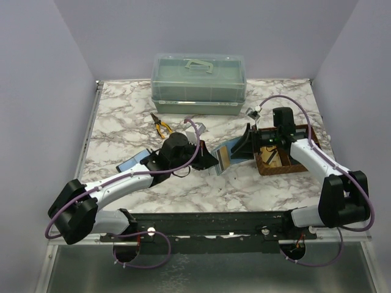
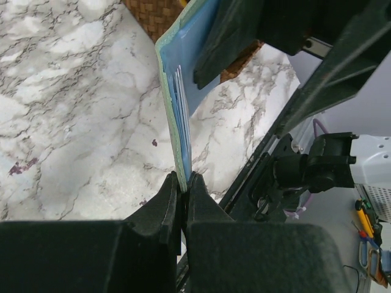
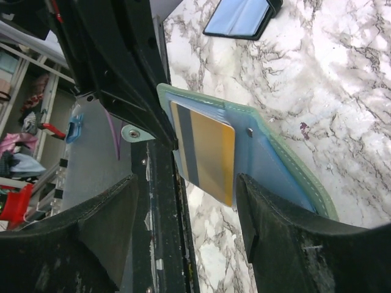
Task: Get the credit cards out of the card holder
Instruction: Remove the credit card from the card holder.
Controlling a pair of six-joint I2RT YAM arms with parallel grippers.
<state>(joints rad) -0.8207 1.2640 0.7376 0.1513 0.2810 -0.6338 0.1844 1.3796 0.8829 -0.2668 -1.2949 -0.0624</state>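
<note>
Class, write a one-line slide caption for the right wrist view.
Right jaws open either side of a gold card in the card holder.

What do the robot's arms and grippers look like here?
The left arm and right arm have white links between bulky black joint housings, and a loose purple cable trails along each. The left gripper and right gripper have matte black, blunt wedge-shaped fingers. No markings show.
</note>
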